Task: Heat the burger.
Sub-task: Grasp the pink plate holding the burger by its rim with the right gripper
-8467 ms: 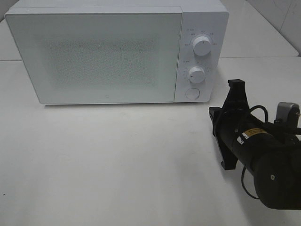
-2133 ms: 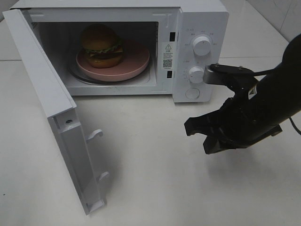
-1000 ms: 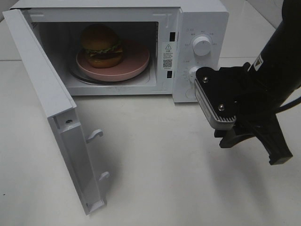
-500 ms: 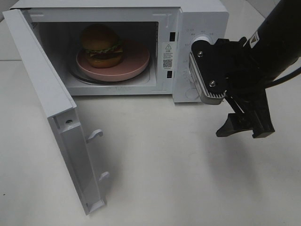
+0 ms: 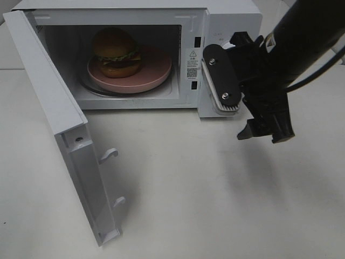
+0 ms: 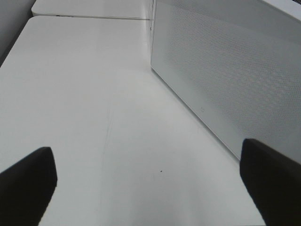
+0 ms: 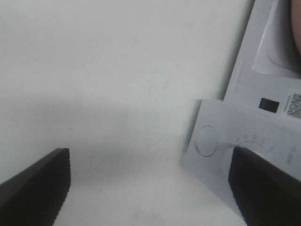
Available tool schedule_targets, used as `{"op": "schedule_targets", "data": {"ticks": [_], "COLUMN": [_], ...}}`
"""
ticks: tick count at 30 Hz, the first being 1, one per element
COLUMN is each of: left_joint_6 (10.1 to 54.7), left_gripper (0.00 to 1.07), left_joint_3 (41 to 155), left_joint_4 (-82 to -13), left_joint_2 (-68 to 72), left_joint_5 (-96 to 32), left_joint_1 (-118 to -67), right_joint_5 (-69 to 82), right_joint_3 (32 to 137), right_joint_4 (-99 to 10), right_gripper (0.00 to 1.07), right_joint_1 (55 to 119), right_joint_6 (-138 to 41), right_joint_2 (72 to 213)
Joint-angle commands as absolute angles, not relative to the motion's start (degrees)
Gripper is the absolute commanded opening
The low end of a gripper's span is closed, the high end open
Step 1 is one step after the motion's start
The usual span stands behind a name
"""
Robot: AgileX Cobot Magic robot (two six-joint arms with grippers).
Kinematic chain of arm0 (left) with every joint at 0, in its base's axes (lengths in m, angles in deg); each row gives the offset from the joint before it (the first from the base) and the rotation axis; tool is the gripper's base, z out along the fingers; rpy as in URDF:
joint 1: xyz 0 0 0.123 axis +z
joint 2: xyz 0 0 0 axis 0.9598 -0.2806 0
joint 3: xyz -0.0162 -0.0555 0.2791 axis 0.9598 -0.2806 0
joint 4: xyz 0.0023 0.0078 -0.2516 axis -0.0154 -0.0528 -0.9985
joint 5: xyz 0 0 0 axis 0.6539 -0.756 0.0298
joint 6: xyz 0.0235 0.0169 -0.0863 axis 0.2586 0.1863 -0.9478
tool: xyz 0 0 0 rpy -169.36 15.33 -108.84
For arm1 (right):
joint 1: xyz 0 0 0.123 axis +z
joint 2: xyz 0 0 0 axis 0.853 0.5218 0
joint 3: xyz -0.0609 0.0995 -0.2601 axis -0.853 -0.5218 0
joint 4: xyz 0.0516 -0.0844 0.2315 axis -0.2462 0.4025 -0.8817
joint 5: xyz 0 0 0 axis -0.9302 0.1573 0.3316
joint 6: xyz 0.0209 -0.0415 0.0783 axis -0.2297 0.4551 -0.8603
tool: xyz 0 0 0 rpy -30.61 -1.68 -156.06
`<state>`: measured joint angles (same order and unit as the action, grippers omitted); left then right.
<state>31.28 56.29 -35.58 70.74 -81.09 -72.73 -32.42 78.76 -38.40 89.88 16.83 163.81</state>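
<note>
Exterior high: shows burger (image 5: 116, 51) on pink plate (image 5: 157, 73) inside microwave (image 5: 232, 13), door (image 5: 54, 113) swung open. Shows right gripper (image 5: 265, 134) spread wide, empty, beside control panel (image 5: 214, 39); left gripper (image 6: 150, 188) wide, empty too. Leaves door to shut, timer to set.

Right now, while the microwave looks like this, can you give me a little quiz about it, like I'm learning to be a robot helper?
1. True or false: the microwave door stands open.
2. Pick one. The burger sits on: A) the pink plate inside the oven, B) the bare table, C) the oven's roof.
3. Fill in the blank: the right gripper, in front of the control panel, has its jaws ____ and holds nothing.

Key: 1 true; 2 A; 3 open.
</note>
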Motion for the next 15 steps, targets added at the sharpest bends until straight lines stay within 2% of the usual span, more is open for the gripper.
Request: {"op": "schedule_targets", "data": {"ticks": [1,15], "left_joint_6": [31.2,31.2], "left_gripper": [0.98,0.98], "left_joint_3": [56.1,56.1], "left_joint_4": [-35.9,-35.9], "left_joint_2": [72.2,72.2], "left_joint_5": [-80.6,-80.6], "left_joint_1": [-72.7,-72.7], "right_joint_5": [-31.4,-22.7], "right_joint_3": [82.1,88.8], "right_joint_4": [-34.3,-31.5], "right_gripper": [0.88,0.86], "right_joint_1": [91.8,94.1], "right_joint_6": [12.8,12.4], "right_joint_2": [166.4,175.0]}}
